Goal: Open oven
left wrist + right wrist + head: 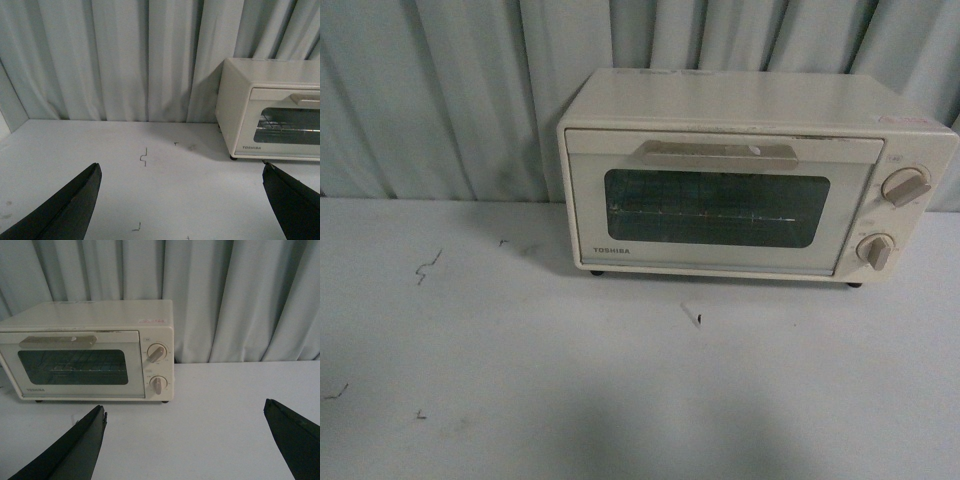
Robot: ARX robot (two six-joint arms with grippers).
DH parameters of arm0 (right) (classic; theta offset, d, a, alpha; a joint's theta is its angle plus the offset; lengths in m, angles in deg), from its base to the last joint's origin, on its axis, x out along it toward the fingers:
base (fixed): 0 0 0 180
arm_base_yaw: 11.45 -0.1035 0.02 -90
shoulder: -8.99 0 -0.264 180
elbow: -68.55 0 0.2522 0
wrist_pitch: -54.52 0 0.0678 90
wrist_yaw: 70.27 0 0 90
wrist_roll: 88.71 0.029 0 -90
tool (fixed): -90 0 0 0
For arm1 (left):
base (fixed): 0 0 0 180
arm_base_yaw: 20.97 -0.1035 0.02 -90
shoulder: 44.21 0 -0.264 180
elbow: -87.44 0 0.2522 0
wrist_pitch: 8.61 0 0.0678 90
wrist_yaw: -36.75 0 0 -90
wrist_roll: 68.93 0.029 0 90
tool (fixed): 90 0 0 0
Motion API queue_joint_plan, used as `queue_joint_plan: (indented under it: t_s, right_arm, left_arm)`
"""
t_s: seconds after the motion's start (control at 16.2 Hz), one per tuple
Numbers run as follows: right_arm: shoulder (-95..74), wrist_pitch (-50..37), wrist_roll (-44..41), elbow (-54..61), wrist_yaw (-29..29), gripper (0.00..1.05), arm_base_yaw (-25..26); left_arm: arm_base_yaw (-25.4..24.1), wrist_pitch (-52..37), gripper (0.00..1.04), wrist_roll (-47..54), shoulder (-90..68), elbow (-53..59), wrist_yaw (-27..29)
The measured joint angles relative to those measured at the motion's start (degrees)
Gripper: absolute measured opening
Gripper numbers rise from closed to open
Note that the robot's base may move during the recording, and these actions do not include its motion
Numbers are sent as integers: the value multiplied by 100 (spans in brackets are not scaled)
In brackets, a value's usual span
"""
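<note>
Cream-white Toshiba toaster oven at the back of the pale tabletop, right of centre, door shut.
Close against the grey curtain; beige bar handle above the dark glass window, wire rack behind it, two round knobs stacked on the right. Spread wide and empty, the left pincer, well apart from the oven; same for the right pincer, gaping, nothing held, facing the oven front.
</note>
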Motion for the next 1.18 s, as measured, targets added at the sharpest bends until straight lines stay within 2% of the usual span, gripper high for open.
queue_joint_plan:
  t_s: [0.37,0.43,0.5,0.62,0.68,0.8,0.99,1.18]
  right_arm:
    - [0,0,-2,0,0,98,0]
    - [0,2,0,0,0,98,0]
    - [0,-7,0,0,0,98,0]
    - [0,2,0,0,0,98,0]
    - [0,0,0,0,-2,98,2]
    - [0,-2,-2,0,2,98,0]
    - [0,2,0,0,0,98,0]
    - [0,2,0,0,2,98,0]
  left_arm:
    - [0,0,98,0,0,0,0]
    - [0,264,98,-138,-61,-59,-33]
    - [173,1451,98,-1163,-1161,-693,-109]
    - [758,619,98,-3475,-3405,-1152,-61]
    - [898,363,98,-4039,-3862,-1185,-28]
    - [1405,-745,98,-6078,-5700,-1408,190]
    - [1976,-1969,98,-8074,-7171,-1705,328]
    - [2299,-2830,98,-9062,-8194,-2009,555]
